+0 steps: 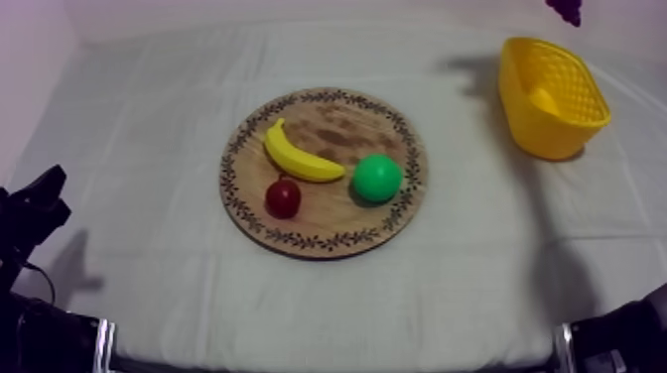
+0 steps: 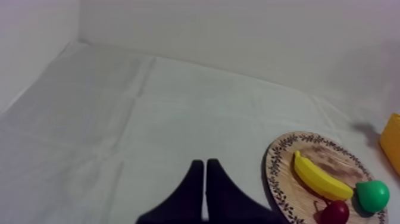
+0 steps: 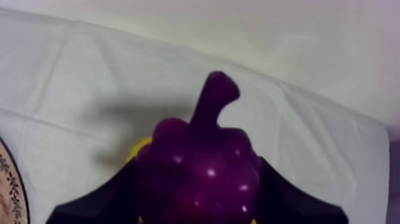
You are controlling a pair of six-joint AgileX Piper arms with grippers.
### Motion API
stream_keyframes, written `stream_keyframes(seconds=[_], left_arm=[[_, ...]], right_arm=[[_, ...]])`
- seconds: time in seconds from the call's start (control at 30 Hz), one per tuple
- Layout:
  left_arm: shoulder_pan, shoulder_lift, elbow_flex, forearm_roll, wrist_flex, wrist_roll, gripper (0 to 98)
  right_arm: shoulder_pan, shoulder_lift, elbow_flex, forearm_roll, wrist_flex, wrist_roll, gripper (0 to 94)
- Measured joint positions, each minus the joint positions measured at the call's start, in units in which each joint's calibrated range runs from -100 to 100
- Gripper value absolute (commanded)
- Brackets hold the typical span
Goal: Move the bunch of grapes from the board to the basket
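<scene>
1. Right gripper: closed round the bunch of grapes. One black finger shows at each flank of the bunch, at its 9 and 3 o'clock. The bunch sits directly between my fingers and touches both.

2. Orientation: the long axis of the bunch runs from the gripper outward along the stem. In the right wrist view the stem points to 12 o'clock, and its tip hooks toward 1 o'clock. The rounded mass of berries lies at the gripper end.

3. Location: in the top view the bunch shows as a purple patch at 12 o'clock of the yellow basket and at 2 o'clock of the wooden board. In the right wrist view a yellow part of the basket shows just behind the bunch.

4. Board contents: a banana, a round green object and a small red fruit.

5. Left gripper: fingers pressed together in a narrow wedge, holding nothing. It sits low over the surface, at 8 o'clock of the board and well apart from it.
</scene>
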Motion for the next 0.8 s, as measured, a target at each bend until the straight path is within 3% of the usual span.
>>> stream_keyframes(seconds=[0.3,0.53,0.67,0.8], left_arm=[[0.0,0.0,0.0,0.0,0.0,0.0,0.1],[0.0,0.0,0.0,0.0,0.0,0.0,0.1],[0.0,0.0,0.0,0.0,0.0,0.0,0.1],[0.0,0.0,0.0,0.0,0.0,0.0,0.1]], right_arm=[[2.85,0.1,9.17,-0.65,-3.44,-1.59,20.4],[4.24,2.63,12.72,-1.36,-4.25,-1.01,25.4],[4.48,3.98,14.04,-1.59,-4.69,-0.51,33.2],[4.7,5.25,15.17,-2.01,-5.68,-0.06,47.4]])
